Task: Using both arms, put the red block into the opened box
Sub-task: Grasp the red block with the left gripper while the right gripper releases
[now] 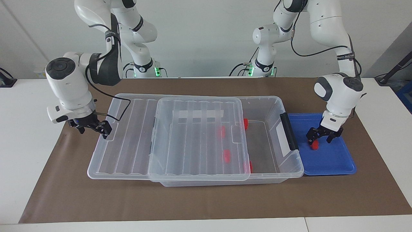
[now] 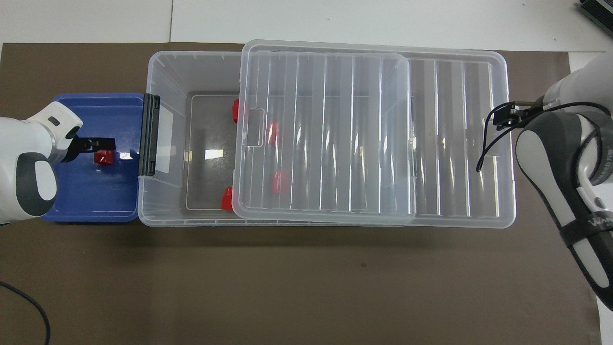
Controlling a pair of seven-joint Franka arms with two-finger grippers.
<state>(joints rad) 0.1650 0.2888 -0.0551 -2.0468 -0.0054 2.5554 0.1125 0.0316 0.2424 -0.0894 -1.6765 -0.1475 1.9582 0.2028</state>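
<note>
Ribbed clear lid (image 1: 199, 138) (translucent plastic) half-covers rectangular box (image 1: 273, 106).

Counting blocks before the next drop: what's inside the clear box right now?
Four red blocks lie on the floor of the box: two in the uncovered end, two seen blurred through the lid. Anything farther under the lid can't be made out.

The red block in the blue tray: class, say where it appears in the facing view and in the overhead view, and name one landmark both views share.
Facing view: red block at the picture's right, in the blue tray, under the left gripper.
Overhead view: red block at the picture's left, in the blue tray.
Shared landmark: the box's black handle, beside the tray.
</note>
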